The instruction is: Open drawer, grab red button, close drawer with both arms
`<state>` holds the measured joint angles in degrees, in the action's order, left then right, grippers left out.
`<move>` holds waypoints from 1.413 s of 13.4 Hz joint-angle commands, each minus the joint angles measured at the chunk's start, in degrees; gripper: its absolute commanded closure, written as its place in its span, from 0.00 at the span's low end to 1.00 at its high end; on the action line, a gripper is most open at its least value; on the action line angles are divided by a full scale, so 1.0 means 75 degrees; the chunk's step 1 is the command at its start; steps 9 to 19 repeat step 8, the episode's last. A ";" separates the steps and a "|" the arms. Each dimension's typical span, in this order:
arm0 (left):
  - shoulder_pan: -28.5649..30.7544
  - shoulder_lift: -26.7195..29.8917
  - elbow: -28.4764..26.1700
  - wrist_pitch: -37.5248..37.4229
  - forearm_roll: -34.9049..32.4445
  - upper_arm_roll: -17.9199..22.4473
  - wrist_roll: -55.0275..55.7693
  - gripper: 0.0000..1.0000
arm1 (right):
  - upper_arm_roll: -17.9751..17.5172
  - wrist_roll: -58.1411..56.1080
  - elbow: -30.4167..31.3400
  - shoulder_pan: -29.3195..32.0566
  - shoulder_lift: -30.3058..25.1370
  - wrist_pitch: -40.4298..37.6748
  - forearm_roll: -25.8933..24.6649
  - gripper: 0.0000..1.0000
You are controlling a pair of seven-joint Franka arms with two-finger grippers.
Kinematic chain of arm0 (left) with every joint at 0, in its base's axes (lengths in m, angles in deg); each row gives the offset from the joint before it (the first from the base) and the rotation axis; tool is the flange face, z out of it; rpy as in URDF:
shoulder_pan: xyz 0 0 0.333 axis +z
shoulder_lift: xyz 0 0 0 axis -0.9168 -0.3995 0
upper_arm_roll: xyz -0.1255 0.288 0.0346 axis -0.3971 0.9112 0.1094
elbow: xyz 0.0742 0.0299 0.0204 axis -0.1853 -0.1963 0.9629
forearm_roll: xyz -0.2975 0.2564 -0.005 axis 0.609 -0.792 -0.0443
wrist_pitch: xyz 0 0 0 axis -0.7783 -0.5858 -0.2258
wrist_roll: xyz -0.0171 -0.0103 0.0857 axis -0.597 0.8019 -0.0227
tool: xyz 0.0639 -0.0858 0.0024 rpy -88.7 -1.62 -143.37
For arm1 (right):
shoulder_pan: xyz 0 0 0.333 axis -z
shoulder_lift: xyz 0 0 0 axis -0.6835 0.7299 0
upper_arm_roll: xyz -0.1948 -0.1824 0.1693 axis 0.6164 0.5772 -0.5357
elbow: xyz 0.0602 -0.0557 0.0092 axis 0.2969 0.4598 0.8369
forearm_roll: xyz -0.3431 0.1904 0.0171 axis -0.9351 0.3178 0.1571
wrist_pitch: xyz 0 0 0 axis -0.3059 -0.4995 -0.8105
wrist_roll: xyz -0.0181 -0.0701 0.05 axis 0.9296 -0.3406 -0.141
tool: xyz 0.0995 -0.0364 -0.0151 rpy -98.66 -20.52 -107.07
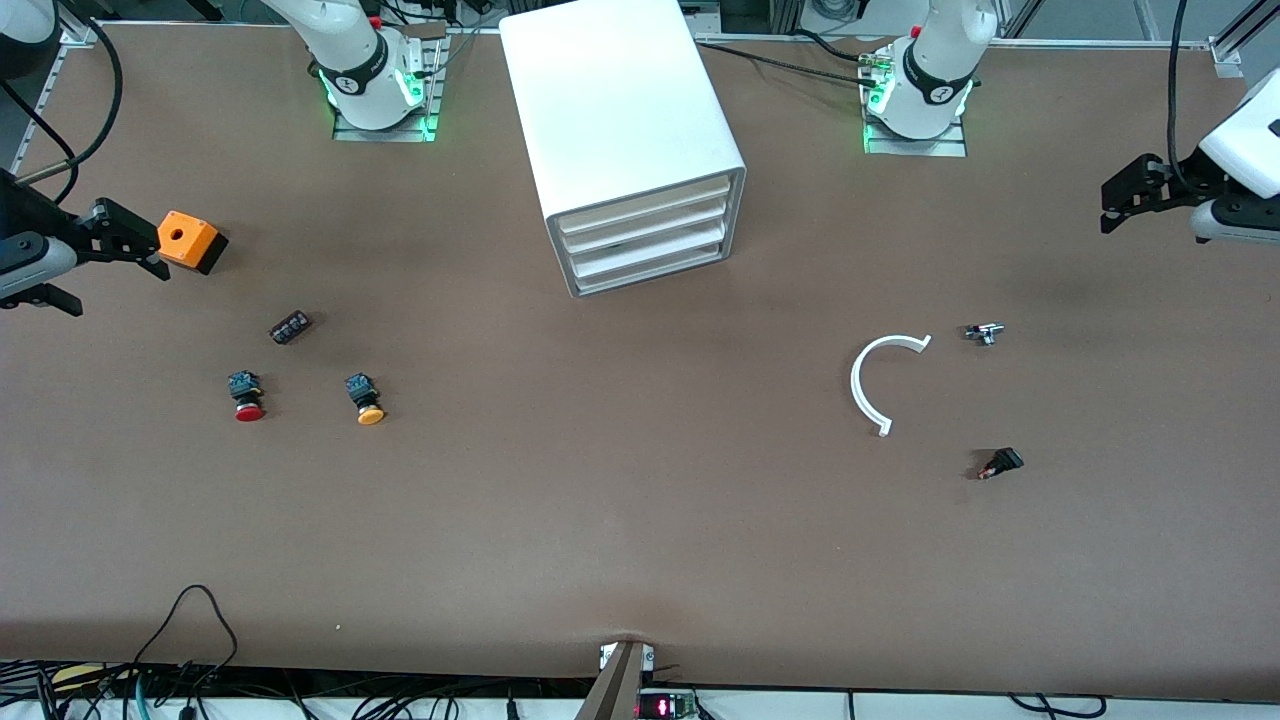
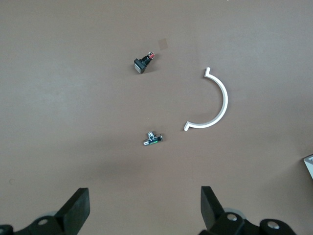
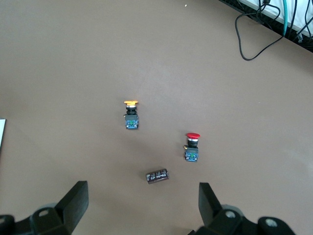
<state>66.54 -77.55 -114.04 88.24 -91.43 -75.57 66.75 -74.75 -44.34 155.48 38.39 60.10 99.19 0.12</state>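
The white cabinet [image 1: 620, 110] stands at the middle of the table's robot edge with all four drawers shut. The drawer [image 1: 645, 222] is second from the top. The red-capped button [image 1: 247, 398] lies on its side toward the right arm's end; it also shows in the right wrist view [image 3: 191, 147]. My right gripper [image 1: 150, 245] hangs open and empty in the air over that end, beside the orange box; its open jaws show in its wrist view [image 3: 142, 205]. My left gripper [image 1: 1108, 208] hangs open and empty over the left arm's end, jaws wide in its wrist view [image 2: 145, 208].
An orange-capped button [image 1: 366, 400] lies beside the red one. A dark cylinder [image 1: 290, 327] and an orange box with a hole [image 1: 187, 241] lie nearby. Toward the left arm's end lie a white arc [image 1: 880, 380], a small metal part [image 1: 984, 333] and a black switch [image 1: 1001, 464].
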 commanded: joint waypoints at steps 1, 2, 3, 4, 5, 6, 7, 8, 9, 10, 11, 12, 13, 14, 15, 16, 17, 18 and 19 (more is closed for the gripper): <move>0.0000 0.0197 -0.0177 -0.0057 -0.0041 0.0039 0.0112 0.00 | 0.0038 0.0078 -0.0167 -0.0061 0.0067 -0.0036 -0.0024 0.00; 0.0058 0.0197 -0.0165 -0.0068 0.0087 0.0063 0.0217 0.00 | 0.0038 0.0078 -0.0167 -0.0061 0.0067 -0.0036 -0.0024 0.00; 0.0163 0.0185 -0.0165 -0.0092 0.0355 0.0074 0.0380 0.00 | 0.0038 0.0078 -0.0167 -0.0061 0.0067 -0.0024 -0.0024 0.00; 0.0303 0.0185 -0.0165 -0.0103 0.0415 0.0074 0.0359 0.00 | 0.0038 0.0078 -0.0167 -0.0061 0.0067 -0.0024 -0.0024 0.00; 0.0305 0.0185 -0.0165 -0.0103 0.0428 0.0074 0.0370 0.00 | 0.0038 0.0078 -0.0167 -0.0061 0.0067 -0.0024 -0.0024 0.00; 0.0305 0.0185 -0.0165 -0.0115 0.0428 0.0074 0.0382 0.00 | 0.0038 0.0078 -0.0167 -0.0061 0.0067 -0.0036 -0.0024 0.00; 0.0305 0.0185 -0.0153 -0.0127 0.0416 0.0074 0.0405 0.00 | 0.0038 0.0078 -0.0167 -0.0061 0.0067 -0.0036 -0.0024 0.00; 0.0305 0.0185 -0.0107 -0.0115 0.0416 0.0074 0.0394 0.00 | 0.0038 0.0078 -0.0167 -0.0061 0.0067 -0.0036 -0.0024 0.00; 0.0305 0.0185 -0.0107 -0.0115 0.0416 0.0074 0.0394 0.00 | 0.0038 0.0078 -0.0167 -0.0061 0.0067 -0.0036 -0.0024 0.00; 0.0305 0.0185 -0.0107 -0.0115 0.0416 0.0074 0.0394 0.00 | 0.0038 0.0078 -0.0167 -0.0061 0.0067 -0.0036 -0.0024 0.00; 0.0305 0.0185 -0.0107 -0.0115 0.0416 0.0074 0.0394 0.00 | 0.0038 0.0078 -0.0167 -0.0061 0.0067 -0.0036 -0.0024 0.00; 0.0305 0.0185 -0.0107 -0.0115 0.0416 0.0074 0.0394 0.00 | 0.0038 0.0078 -0.0167 -0.0061 0.0067 -0.0036 -0.0024 0.00; 0.0305 0.0185 -0.0107 -0.0115 0.0416 0.0074 0.0394 0.00 | 0.0038 0.0078 -0.0167 -0.0061 0.0067 -0.0036 -0.0024 0.00; 0.0305 0.0185 -0.0107 -0.0115 0.0416 0.0074 0.0394 0.00 | 0.0038 0.0078 -0.0167 -0.0061 0.0067 -0.0036 -0.0024 0.00; 0.0305 0.0185 -0.0107 -0.0115 0.0416 0.0074 0.0394 0.00 | 0.0038 0.0078 -0.0167 -0.0061 0.0067 -0.0036 -0.0024 0.00; 0.0305 0.0185 -0.0107 -0.0115 0.0416 0.0074 0.0394 0.00 | 0.0038 0.0078 -0.0167 -0.0061 0.0067 -0.0036 -0.0024 0.00; 0.0305 0.0185 -0.0107 -0.0115 0.0416 0.0074 0.0394 0.00 | 0.0038 0.0078 -0.0167 -0.0061 0.0067 -0.0036 -0.0024 0.00; 0.0305 0.0185 -0.0107 -0.0115 0.0416 0.0074 0.0394 0.00 | 0.0038 0.0078 -0.0167 -0.0061 0.0067 -0.0036 -0.0024 0.00; 0.0305 0.0185 -0.0107 -0.0115 0.0416 0.0074 0.0394 0.00 | 0.0038 0.0078 -0.0167 -0.0061 0.0067 -0.0036 -0.0024 0.00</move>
